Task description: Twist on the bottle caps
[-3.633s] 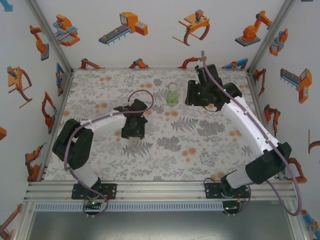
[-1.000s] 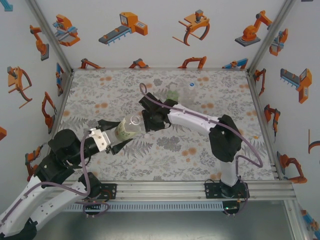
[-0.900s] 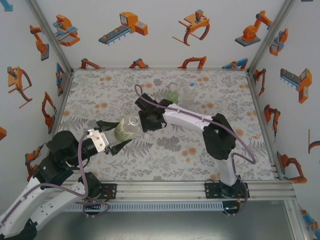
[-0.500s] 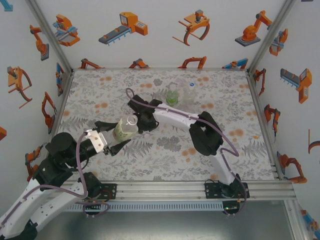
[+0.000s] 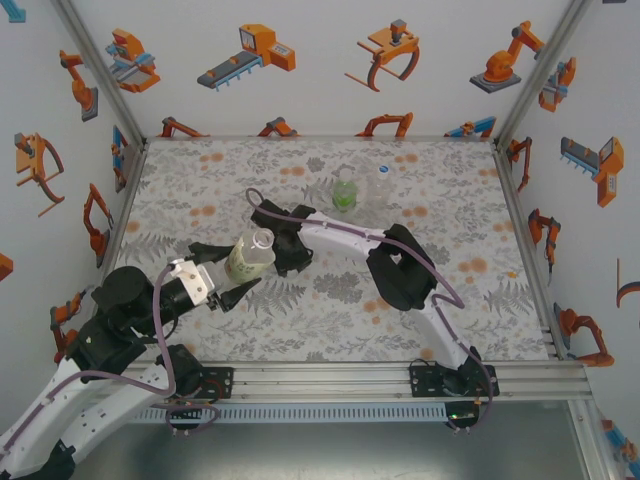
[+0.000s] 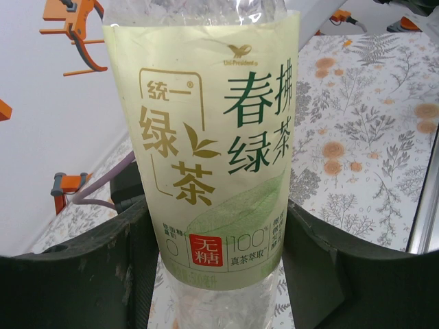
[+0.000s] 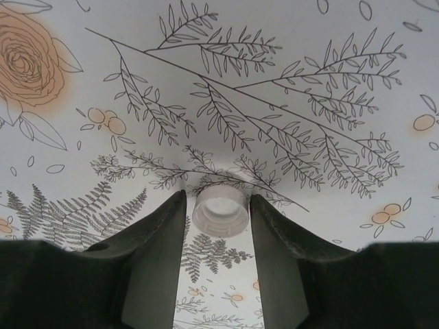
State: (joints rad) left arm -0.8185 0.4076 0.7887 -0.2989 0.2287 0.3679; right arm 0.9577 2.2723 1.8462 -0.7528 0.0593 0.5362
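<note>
My left gripper (image 5: 243, 268) (image 6: 216, 209) is shut on the bottle with the pale yellow label (image 5: 249, 258) (image 6: 218, 137), holding it tilted above the mat, its open mouth (image 5: 262, 240) toward the back right. Just right of that mouth, my right gripper (image 5: 288, 250) (image 7: 217, 199) is low over the mat. A white bottle cap (image 7: 220, 212) lies between its fingers, hollow side toward the camera, with thin gaps on both sides. The green-label bottle (image 5: 345, 191) and the unlabelled bottle (image 5: 379, 187), with a blue cap (image 5: 383, 169) on top, stand at the back.
The floral mat (image 5: 440, 300) covers the table inside white walls with orange robot pictures. The right arm's links (image 5: 398, 268) stretch low across the middle. A metal rail (image 5: 320, 380) runs along the near edge.
The right arm swung left from the back bottles and came down beside the held bottle's mouth. The left arm with its bottle has barely moved over the last second.
</note>
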